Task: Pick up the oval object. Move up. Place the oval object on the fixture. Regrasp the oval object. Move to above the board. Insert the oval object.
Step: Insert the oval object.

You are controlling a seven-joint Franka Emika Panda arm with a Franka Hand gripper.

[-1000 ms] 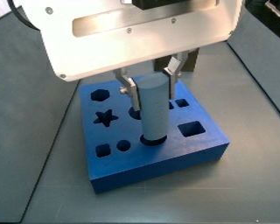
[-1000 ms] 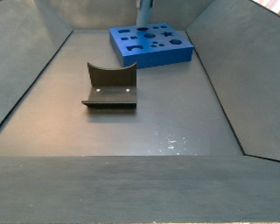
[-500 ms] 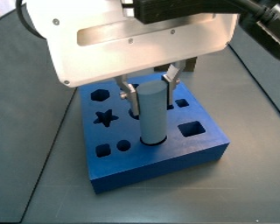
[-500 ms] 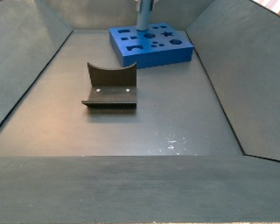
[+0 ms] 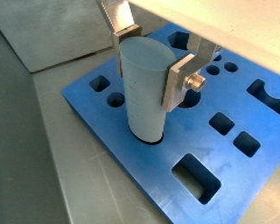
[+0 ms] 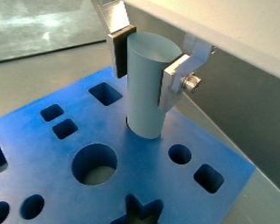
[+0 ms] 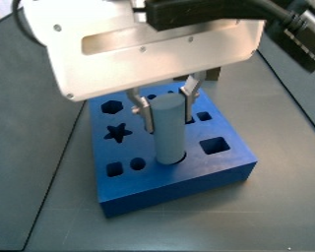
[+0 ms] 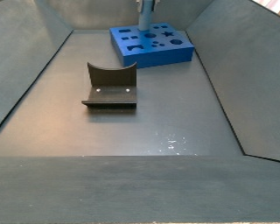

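Gripper clamped on oval object, upright, lower end at or just inside slot of board; depth unclear. Keep peg vertical, press straight down slowly, release only once seated. Fixture well apart.

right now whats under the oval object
The oval object, upright between the fingers of the gripper, stands over the board. Its lower end meets one of the board's holes; the peg covers that hole, so its shape and how deep the peg sits cannot be seen.
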